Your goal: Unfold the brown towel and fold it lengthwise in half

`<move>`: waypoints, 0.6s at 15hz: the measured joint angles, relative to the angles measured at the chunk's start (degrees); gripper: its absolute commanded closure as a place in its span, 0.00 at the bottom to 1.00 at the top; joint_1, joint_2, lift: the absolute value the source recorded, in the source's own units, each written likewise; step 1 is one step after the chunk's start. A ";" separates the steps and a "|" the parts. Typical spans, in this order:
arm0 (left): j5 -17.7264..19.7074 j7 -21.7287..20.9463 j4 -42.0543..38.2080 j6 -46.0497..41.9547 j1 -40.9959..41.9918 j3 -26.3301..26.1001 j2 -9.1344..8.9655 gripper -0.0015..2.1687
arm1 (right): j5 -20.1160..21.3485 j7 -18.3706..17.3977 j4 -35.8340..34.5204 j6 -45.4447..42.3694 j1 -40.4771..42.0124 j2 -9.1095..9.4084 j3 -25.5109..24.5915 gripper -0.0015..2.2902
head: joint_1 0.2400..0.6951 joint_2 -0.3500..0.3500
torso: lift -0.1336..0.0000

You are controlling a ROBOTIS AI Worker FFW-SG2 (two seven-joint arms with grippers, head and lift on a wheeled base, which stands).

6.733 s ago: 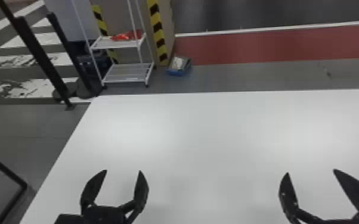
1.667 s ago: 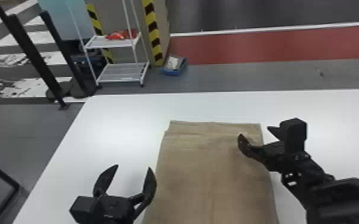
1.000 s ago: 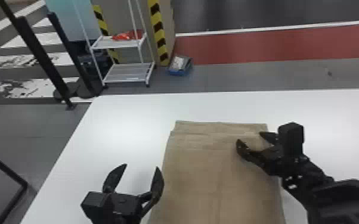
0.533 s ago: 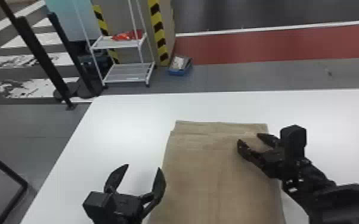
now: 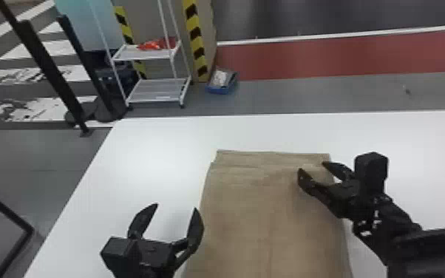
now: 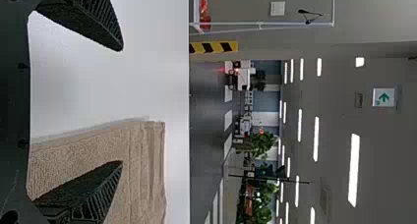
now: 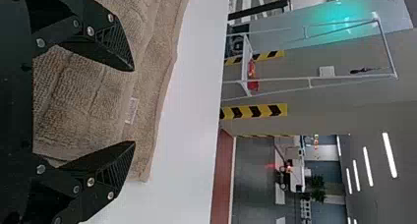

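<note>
Left end effector [image 5: 175, 207] hangs wide apart at the towel's left side in the head view, holding nothing, with its inner finger close to the cloth's edge. Under it and beyond it the desk [image 5: 151, 148] lies bare, and the brown towel [image 5: 247, 229] begins just to the right, spread flat with its near end running out of the head view.

Judged from this spread, much of the unfolding looks done. Wrinkles and a narrow band cross the far end, and a faint crease runs down the middle; whether a doubled layer remains to be opened cannot be told. The lengthwise fold is not yet made: both long sides lie apart, neither brought over onto the other.

Furthest right, the right end effector [image 5: 312, 166] is only partly open and empty, its fingers over the towel's far right corner, near a small pale label [image 7: 131, 111]. What is left, it seems, is to flatten or open any remaining layer, grip one long side, carry it across to meet the other, and smooth the result.
</note>
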 measured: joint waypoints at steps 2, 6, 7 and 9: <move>0.27 0.03 0.38 -0.08 -0.19 0.00 0.35 0.02 | -0.28 0.00 -0.59 1.50 -0.01 -0.05 -0.31 0.18 | 1.00 0.78 | 0.10; 0.64 0.03 0.96 -0.11 -0.72 -0.23 0.69 0.02 | 0.67 0.00 0.66 2.80 -0.80 0.10 -0.11 0.18 | 1.00 0.77 | 0.10; 0.72 0.03 1.08 -0.11 -0.86 -0.26 0.76 0.02 | 0.78 0.00 0.91 2.81 -0.90 0.12 -0.02 0.20 | 1.00 0.77 | 0.10; 0.86 0.03 1.33 -0.11 -1.03 -0.26 0.90 0.02 | 0.84 0.00 1.07 2.83 -0.99 0.12 0.08 0.21 | 1.00 0.78 | 0.10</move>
